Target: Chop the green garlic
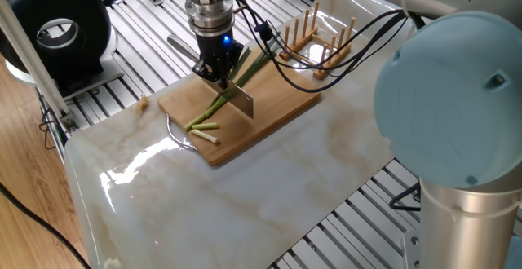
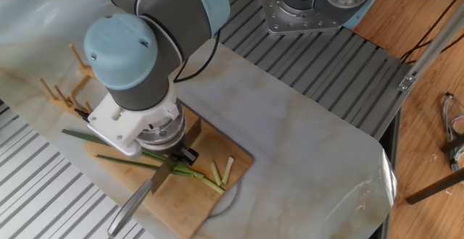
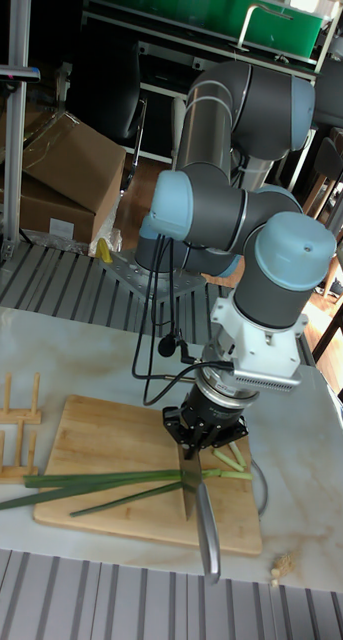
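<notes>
My gripper (image 1: 217,67) is shut on a knife, its handle (image 1: 181,47) pointing back left and its blade (image 1: 242,101) resting edge-down across the green garlic (image 1: 245,77) on the wooden cutting board (image 1: 281,110). The stalk's dark leaves run toward the peg rack. Its pale end and a few short cut pieces (image 1: 204,127) lie near the board's front corner. From the other side, the gripper (image 2: 171,151) sits over the stalk (image 2: 116,159), with cut pieces (image 2: 220,172) beside it. In the tall view the gripper (image 3: 203,437) holds the blade (image 3: 189,492) across the stalk (image 3: 101,482).
A wooden peg rack (image 1: 318,37) stands just behind the board. A black round device (image 1: 57,28) sits at the far left. A thin white loop (image 1: 175,134) lies by the board's front edge, and a small scrap (image 1: 143,101) lies on the marble sheet.
</notes>
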